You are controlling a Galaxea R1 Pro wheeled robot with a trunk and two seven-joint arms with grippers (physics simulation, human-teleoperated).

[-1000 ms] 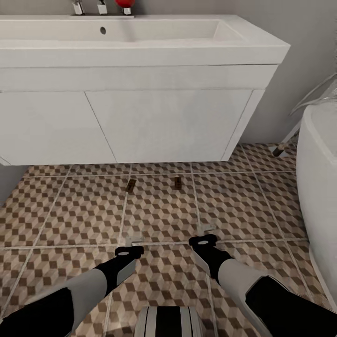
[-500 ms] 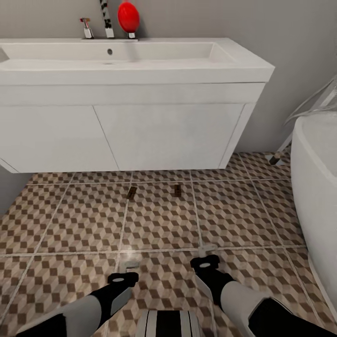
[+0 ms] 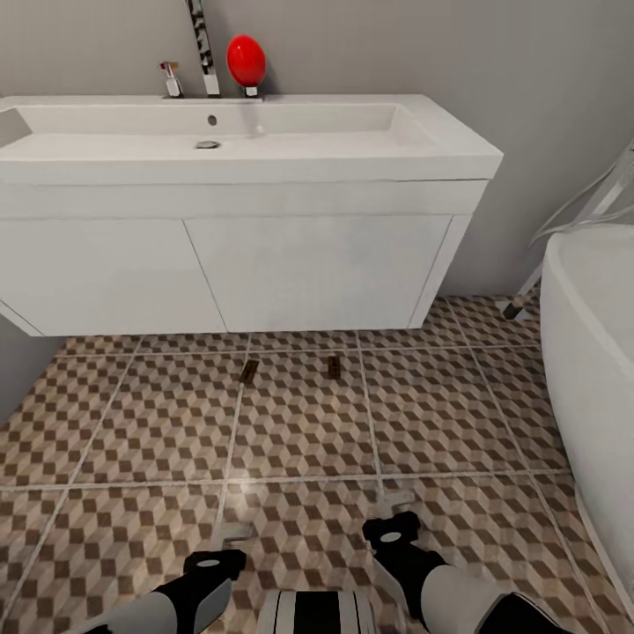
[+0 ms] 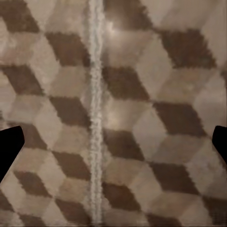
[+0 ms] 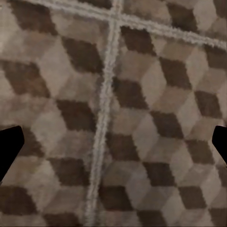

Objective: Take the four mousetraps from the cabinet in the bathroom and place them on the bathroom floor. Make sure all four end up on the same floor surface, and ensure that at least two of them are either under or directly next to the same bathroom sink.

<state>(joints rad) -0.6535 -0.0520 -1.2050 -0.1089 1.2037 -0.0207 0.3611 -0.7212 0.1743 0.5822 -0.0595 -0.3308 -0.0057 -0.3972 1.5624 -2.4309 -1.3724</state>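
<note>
Fingers of both grippers, left [image 3: 236,534] and right [image 3: 395,502], are hanging spread (nothing between) at the frame's bottom; two mousetraps [image 3: 249,371] [image 3: 334,367] are lying mid-frame below the sink [image 3: 264,141].

Pale grey forearms [image 3: 458,599], black wrists, seemingly light-coloured end effector fingers [image 3: 236,532].

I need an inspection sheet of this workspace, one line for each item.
Surface: bathroom floor, cube-pattern tiles, pale grout.
Job's things: two mousetraps flat on the floor, apart, just in front of the sink vanity.
Clutter: red egg-shaped object on the sink ledge beside the tap.
Grippers: left claw and right claw open, holding nothing, over bare tiles.
Cables: nothing seen.
Surroundings: white bathtub to the right, grey wall behind.
</note>
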